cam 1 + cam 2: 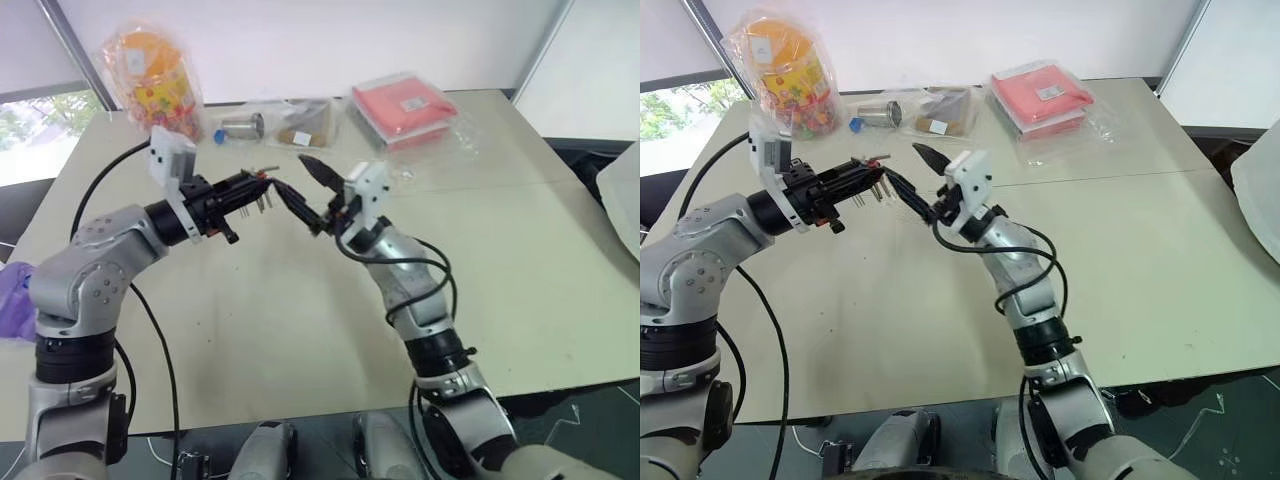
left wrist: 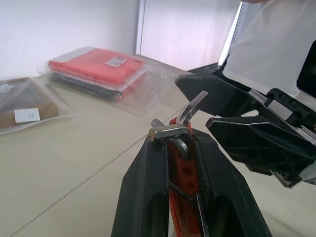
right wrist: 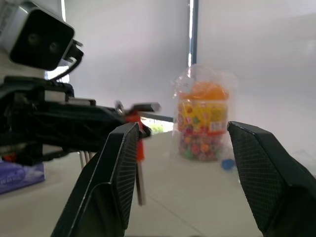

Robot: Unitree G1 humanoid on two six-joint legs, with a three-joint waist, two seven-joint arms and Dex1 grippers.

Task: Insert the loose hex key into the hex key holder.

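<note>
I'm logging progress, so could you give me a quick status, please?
Left gripper shut on holder. Right gripper open, empty, beside it. Key sits at the holder's top; seating unclear. Nothing in the way.

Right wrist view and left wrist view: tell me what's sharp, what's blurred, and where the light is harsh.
Right wrist view: the right gripper fingers are sharp, the candy jar soft, the wall behind washed out.
Left wrist view: the hex key holder is sharp, the red packet softer, glare at the upper right.
</note>
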